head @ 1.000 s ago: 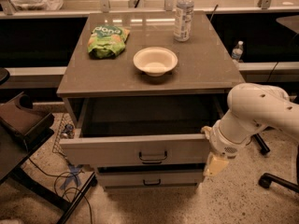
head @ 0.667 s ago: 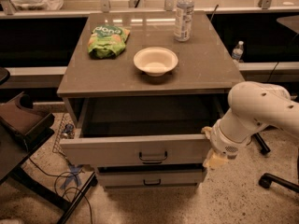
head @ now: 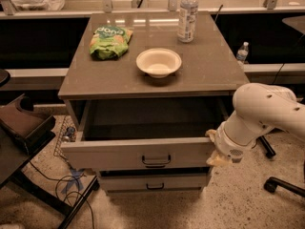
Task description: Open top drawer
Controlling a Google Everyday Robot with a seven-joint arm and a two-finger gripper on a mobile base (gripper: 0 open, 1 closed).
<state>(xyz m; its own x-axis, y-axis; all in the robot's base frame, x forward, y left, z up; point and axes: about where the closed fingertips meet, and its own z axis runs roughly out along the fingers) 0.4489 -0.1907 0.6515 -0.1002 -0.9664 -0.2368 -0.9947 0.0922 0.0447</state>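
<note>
The top drawer (head: pixel 109 152) of the grey cabinet stands pulled out towards me, and its dark inside (head: pixel 152 120) shows under the cabinet top. Its small dark pull handle (head: pixel 156 161) is in the middle of the front. My gripper (head: pixel 213 147) is at the right end of the drawer front, at the tip of the white arm (head: pixel 259 113) that comes in from the right. It is well to the right of the handle. I cannot tell whether it touches the drawer's corner.
A shut lower drawer (head: pixel 152 181) sits below. On the cabinet top (head: pixel 209 70) are a white bowl (head: pixel 158 62), a green snack bag (head: pixel 110 42) and a water bottle (head: pixel 188 14). A dark chair (head: pixel 24 123) and cables (head: pixel 66 182) are on the left, a chair base (head: pixel 283 185) on the right.
My gripper has closed at the drawer's right end. The drawer stays pulled out about as far as before.
</note>
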